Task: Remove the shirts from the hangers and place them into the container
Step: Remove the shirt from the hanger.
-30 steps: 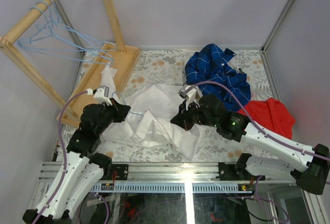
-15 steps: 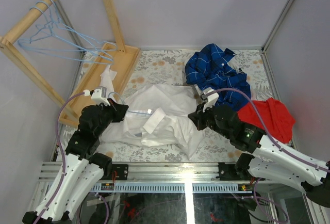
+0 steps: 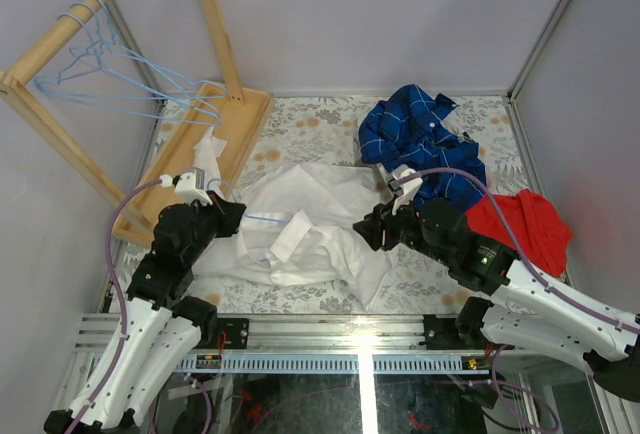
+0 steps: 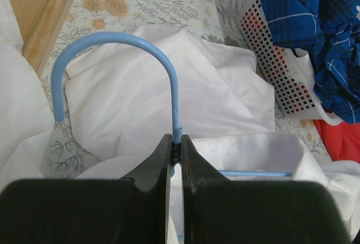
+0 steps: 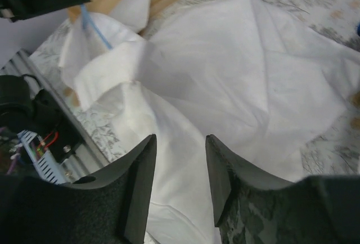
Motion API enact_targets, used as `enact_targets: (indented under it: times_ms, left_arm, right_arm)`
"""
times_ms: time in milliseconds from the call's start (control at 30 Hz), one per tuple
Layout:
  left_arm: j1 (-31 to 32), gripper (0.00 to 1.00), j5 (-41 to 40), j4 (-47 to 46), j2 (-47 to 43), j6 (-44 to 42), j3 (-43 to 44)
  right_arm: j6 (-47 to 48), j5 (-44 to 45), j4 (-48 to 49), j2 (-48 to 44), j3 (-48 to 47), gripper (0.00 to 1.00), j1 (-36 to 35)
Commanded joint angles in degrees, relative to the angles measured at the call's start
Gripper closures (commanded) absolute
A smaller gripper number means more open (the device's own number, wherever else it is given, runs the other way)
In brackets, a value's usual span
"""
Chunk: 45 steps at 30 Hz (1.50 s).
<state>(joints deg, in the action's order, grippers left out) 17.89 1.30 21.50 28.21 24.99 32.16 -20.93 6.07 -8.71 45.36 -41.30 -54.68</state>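
Observation:
A white shirt [image 3: 320, 216] lies crumpled on the table with a light-blue wire hanger [image 4: 121, 35] still inside its collar. My left gripper [image 4: 176, 140] is shut on the hanger's neck just below the hook. My right gripper [image 5: 180, 143] hovers open over the shirt's body with nothing between its fingers. The container, a white perforated basket [image 4: 275, 69], sits at the back right. A dark blue checked shirt [image 3: 420, 134] is heaped in and over it.
Part of the white shirt [image 3: 210, 144] lies over the wooden rack base [image 3: 245, 119]. Several empty blue hangers [image 3: 110, 84] hang on the rack pole at the far left. A plain red cloth [image 3: 520, 224] lies at the right, by my right arm.
My right gripper has opened and let go of the white shirt. It had dragged the cloth rightward, and the fold now lies slack. The left gripper holds the hanger in place.

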Motion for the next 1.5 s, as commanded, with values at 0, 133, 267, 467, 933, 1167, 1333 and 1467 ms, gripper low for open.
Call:
enact_targets:
  times_ms: [0,133,267,467,933,1167,1333,1467]
  left_arm:
    - [-0.31,1.00,-1.57,-0.40,-0.31,-1.04,0.97]
    - [-0.30,1.00,-1.46,-0.40,-0.26,-1.01,0.96]
    - [-0.27,1.00,-1.34,-0.40,-0.28,-1.08,0.88]
    - [-0.31,1.00,-1.50,-0.32,0.09,-1.09,0.99]
    - [-0.31,1.00,-3.11,0.30,0.39,-1.17,1.26]
    - [-0.31,1.00,-3.83,0.52,-0.10,-0.99,1.28]
    - [-0.31,1.00,-3.90,0.56,0.01,-0.95,1.24]
    - [-0.31,1.00,-4.07,0.74,-0.14,-1.00,1.30]
  right_arm:
    - [2.42,-12.61,5.79,5.73,-6.34,0.50,0.06]
    - [2.35,-17.67,1.73,15.74,-12.12,0.47,0.01]
    - [6.76,-17.65,-4.05,21.96,-17.84,0.46,-0.41]
    - [9.13,-14.31,-5.40,22.39,-18.56,0.82,-0.57]
    - [5.42,6.87,0.12,3.44,-2.05,1.00,-0.53]
    - [1.54,9.10,-0.54,-1.94,3.67,1.00,-0.52]
    - [0.34,10.93,-1.75,-2.38,4.25,1.00,-0.52]
    - [-0.21,14.57,-3.54,-2.24,3.88,1.00,-0.52]
